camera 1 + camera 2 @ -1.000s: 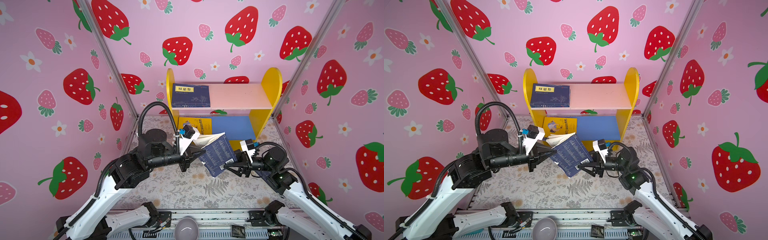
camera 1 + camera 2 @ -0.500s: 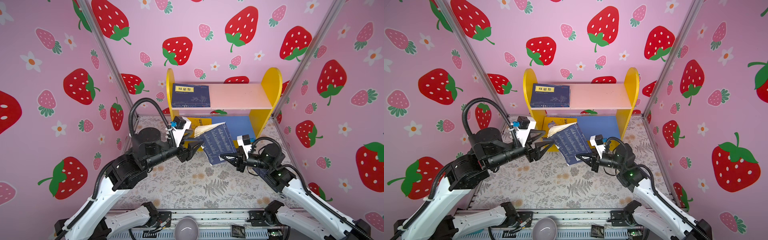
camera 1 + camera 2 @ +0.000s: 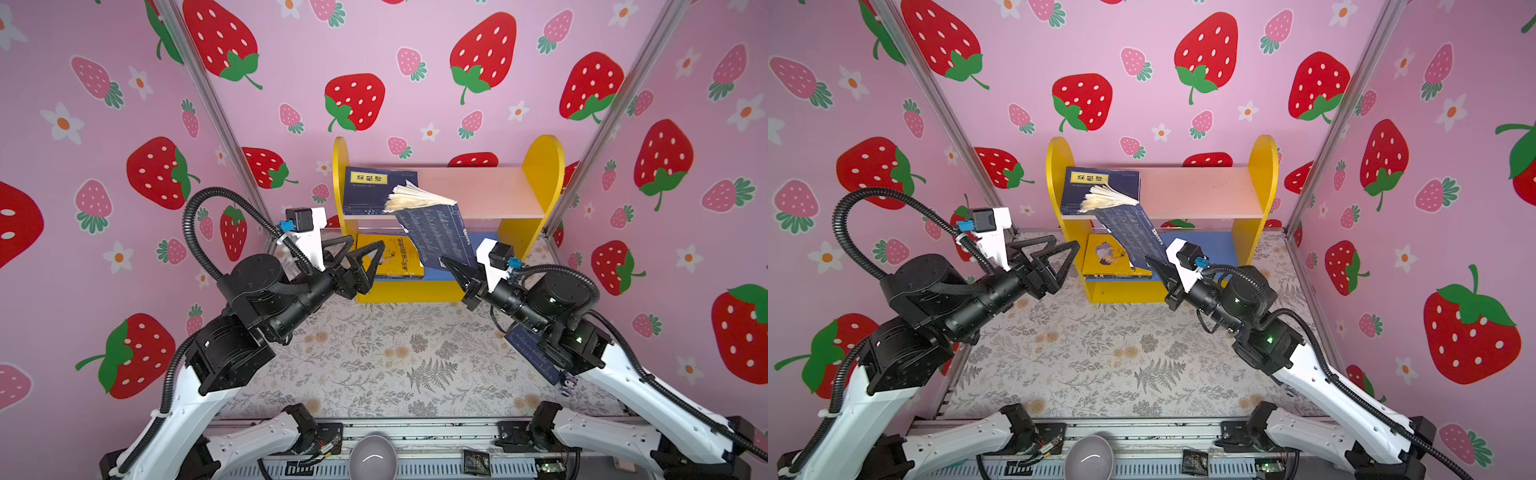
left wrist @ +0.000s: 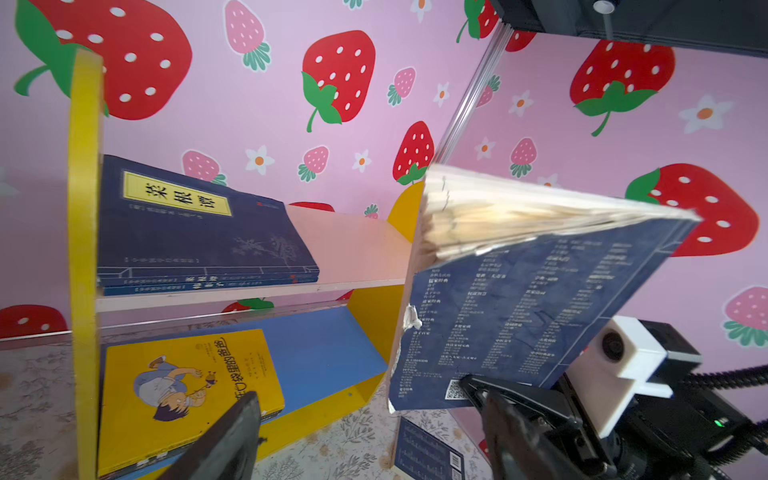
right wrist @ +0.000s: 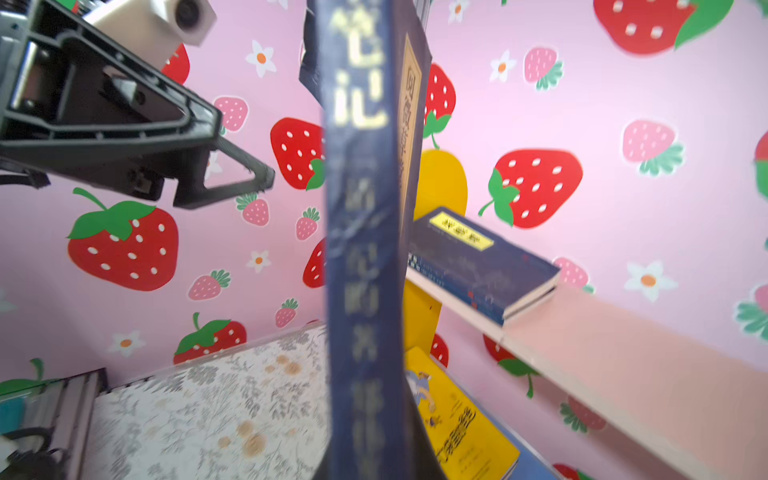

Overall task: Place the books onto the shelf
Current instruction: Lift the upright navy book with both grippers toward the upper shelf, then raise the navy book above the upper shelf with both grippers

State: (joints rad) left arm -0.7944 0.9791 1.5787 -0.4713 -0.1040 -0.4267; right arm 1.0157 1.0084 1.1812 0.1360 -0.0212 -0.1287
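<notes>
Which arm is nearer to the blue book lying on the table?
Right. The right arm reaches just over that book, partly hiding it; the left arm is across the table, far from it.

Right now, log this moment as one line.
left hand: open, empty | right hand: shut on navy book, pages fanned, before shelf | shelved: navy stack, yellow book

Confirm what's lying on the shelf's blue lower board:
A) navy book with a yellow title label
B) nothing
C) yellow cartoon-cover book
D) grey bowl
C: the yellow cartoon-cover book lies flat on the blue lower board, while the navy book with the yellow title label tops a stack on the pink upper board.
</notes>
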